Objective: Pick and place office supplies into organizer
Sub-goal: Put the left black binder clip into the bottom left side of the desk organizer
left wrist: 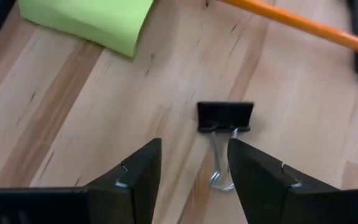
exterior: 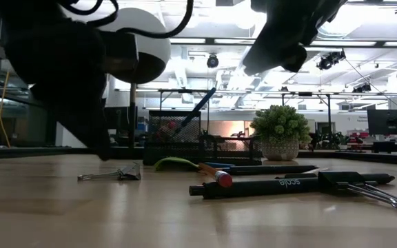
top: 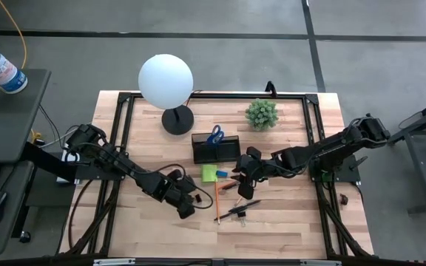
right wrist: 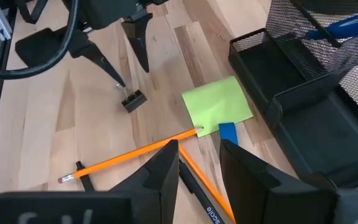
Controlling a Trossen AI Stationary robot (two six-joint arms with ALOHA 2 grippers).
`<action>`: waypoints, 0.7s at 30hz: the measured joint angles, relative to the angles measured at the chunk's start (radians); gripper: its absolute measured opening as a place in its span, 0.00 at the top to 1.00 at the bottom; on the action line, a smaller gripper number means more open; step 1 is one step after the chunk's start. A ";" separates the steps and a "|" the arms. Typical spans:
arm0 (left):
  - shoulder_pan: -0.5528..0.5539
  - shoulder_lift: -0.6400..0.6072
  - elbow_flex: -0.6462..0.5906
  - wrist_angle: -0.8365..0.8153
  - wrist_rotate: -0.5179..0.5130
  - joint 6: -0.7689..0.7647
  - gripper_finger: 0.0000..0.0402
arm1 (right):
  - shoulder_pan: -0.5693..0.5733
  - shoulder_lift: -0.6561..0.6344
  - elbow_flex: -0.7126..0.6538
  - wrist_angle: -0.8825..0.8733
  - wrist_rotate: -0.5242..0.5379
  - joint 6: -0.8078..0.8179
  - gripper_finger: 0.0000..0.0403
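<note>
A small black binder clip (left wrist: 225, 116) lies flat on the table, its wire handles (left wrist: 219, 163) pointing at my left gripper (left wrist: 194, 149). That gripper is open and low over the table, one finger on either side of the handles. My right gripper (right wrist: 199, 152) hangs open and empty above the orange pencil (right wrist: 129, 157) and a dark pen (right wrist: 201, 193). The lime-green sticky pad (right wrist: 216, 102) and a small blue block (right wrist: 229, 132) lie beside the black mesh organizer (top: 217, 151). Blue-handled scissors (top: 214, 134) stand in it. My left gripper comes at the clip's wire handles (left wrist: 215, 177) slanting down, one finger on each side. A gap shows at one finger. The other finger (left wrist: 253, 168) overlaps the wire, and I cannot tell whether it touches. The clip lies flat on the table.
A white globe lamp (top: 166, 77) on a round black base and a small potted plant (top: 261, 113) stand at the table's far side. A larger black binder clip (top: 240, 211) lies near the pencil's end. Bare wood stretches along the near edge.
</note>
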 joint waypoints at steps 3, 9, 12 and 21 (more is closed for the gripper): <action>0.000 0.000 0.009 -0.023 -0.007 0.001 0.58 | 0.000 0.000 0.000 0.001 0.001 0.000 0.73; 0.000 0.031 0.088 -0.104 -0.025 0.023 0.58 | 0.000 0.000 0.000 0.002 0.002 0.000 0.73; 0.000 0.069 0.151 -0.174 -0.038 0.025 0.58 | 0.000 0.000 0.000 0.002 0.003 0.000 0.73; -0.001 0.128 0.196 -0.263 -0.022 -0.011 0.58 | 0.001 0.000 0.000 0.000 0.000 -0.002 0.73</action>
